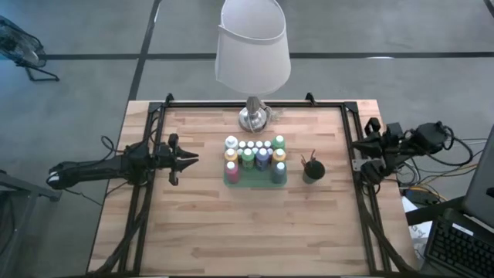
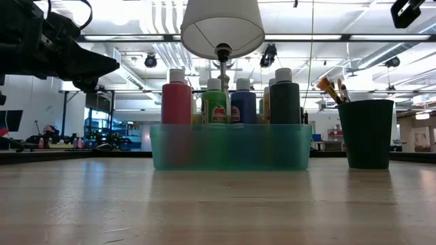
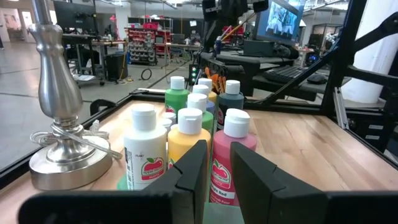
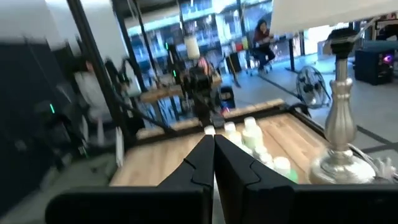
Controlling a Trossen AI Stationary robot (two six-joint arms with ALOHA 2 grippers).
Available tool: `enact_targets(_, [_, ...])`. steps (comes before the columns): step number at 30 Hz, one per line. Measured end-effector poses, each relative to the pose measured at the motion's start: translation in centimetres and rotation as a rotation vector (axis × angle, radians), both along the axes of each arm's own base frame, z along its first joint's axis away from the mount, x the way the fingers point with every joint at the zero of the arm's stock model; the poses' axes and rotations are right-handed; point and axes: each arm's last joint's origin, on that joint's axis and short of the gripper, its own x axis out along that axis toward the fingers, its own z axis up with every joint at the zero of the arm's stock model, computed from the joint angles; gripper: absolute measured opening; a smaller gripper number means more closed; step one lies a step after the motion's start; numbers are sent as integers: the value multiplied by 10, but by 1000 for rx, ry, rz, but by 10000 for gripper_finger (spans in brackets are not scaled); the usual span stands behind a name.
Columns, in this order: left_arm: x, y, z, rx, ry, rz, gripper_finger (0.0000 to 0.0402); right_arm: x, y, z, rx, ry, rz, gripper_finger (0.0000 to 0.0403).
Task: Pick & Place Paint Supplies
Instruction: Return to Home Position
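Several white-capped paint bottles (image 1: 255, 153) stand upright in a green tray (image 1: 241, 180) at the table's middle. To its right, thin paintbrushes (image 2: 330, 88) stick up out of a dark cup (image 1: 312, 171). My left gripper (image 1: 187, 161) hovers level over the table's left part, pointing at the bottles. It is open by a narrow gap (image 3: 219, 165), with nothing in it. My right gripper (image 4: 213, 148) is shut and empty, drawn back above the table's right edge on its folded arm (image 1: 382, 150).
A lamp with a white shade (image 1: 253, 46) and a silver base (image 1: 253, 117) stands at the table's far edge, just behind the tray. A black frame (image 1: 351, 131) rims the table. Bare wood lies in front of the tray and cup.
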Motion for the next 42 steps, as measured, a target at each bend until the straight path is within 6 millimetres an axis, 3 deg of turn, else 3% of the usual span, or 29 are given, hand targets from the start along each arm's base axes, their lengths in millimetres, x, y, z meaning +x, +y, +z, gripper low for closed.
enact_targets(2, [0, 0, 0, 0, 0, 0, 76, -2, -1, 3, 21, -39, -7, 8])
enact_targets(8, [0, 0, 0, 0, 0, 0, 76, -10, -5, 2, -226, -69, -13, 8])
enact_targets(22, [0, 0, -1, -2, 9, 0, 76, -12, 2, -9, -272, -20, 270, 8])
enact_targets(30, [0, 0, -1, -1, 9, 0, 76, -5, 6, -8, -300, -102, 270, 8])
enact_targets(42, [0, 0, -1, -1, 9, 0, 76, 4, 10, -17, -304, -88, 271, 8])
